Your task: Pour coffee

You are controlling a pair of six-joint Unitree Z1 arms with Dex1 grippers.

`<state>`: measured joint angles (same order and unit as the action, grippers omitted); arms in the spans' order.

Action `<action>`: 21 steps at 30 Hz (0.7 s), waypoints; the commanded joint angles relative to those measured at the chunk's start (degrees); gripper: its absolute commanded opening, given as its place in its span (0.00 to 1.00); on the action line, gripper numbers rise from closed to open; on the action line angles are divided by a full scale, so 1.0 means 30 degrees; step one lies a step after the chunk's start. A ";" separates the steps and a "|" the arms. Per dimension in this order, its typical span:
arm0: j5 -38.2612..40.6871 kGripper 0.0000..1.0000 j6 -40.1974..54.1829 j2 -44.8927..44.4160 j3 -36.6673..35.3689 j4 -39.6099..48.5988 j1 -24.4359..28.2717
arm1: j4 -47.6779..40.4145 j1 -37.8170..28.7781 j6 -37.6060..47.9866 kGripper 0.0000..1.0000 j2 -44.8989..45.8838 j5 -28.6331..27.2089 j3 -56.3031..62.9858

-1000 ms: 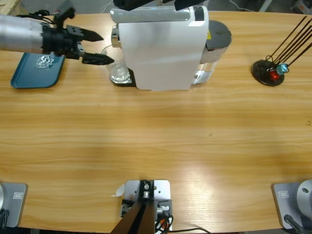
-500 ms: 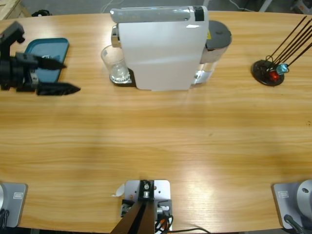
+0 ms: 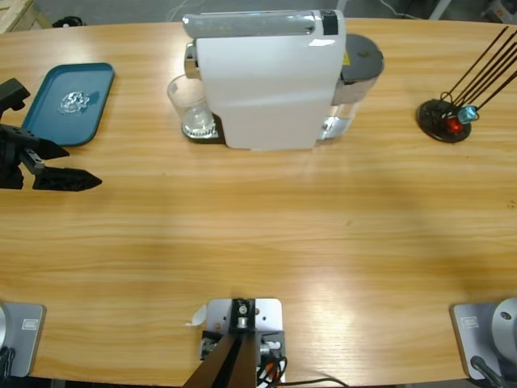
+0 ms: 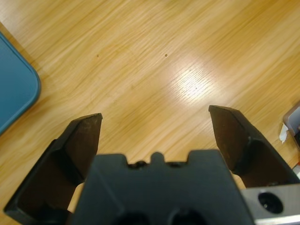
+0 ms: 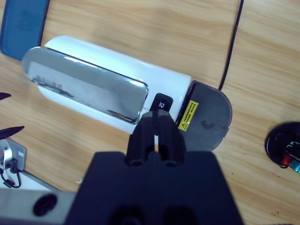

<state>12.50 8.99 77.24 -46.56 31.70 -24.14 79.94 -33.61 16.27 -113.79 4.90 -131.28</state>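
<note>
Left gripper [image 3: 81, 166] sits at the left edge of the table [image 3: 258, 242] in the high view, jaws spread wide with nothing between them. The left wrist view confirms this: both black jaws stand well apart over bare wood [image 4: 159, 70], and a corner of the blue tray [image 4: 14, 89] shows at that picture's left edge. In the high view the gripper lies just below the blue tray [image 3: 56, 121], apart from it. A small crumpled clear item [image 3: 74, 101] rests in the tray; its nature cannot be determined.

Right gripper [image 5: 156, 136] does not appear in the high view. In its own wrist view the two jaws are pressed together, holding nothing, and look straight down on the coffee machine [image 5: 108, 89] from above.

The coffee machine [image 3: 266, 81] is white with a chrome top, standing at the far middle of the table, with a grey-lidded water tank [image 3: 359, 65] at its right end. A clear glass [image 3: 190, 105] stands upright on the machine's drip stand at its left end, under the spout, well apart from the left gripper. The glass contains no coffee.

At the far right of the table stands a black round-based holder [image 3: 443, 121] with thin black rods rising from it and a red and a blue capsule at its base.
</note>
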 commanded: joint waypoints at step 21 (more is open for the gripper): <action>-0.0065 1.00 -0.0406 0.1634 -0.0017 0.0242 -0.0127 | 0.0482 0.0245 0.0045 0.00 -0.2278 0.0400 -0.0275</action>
<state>12.49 8.39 79.10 -46.58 31.71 -24.14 80.96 -33.35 16.26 -117.59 6.09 -132.44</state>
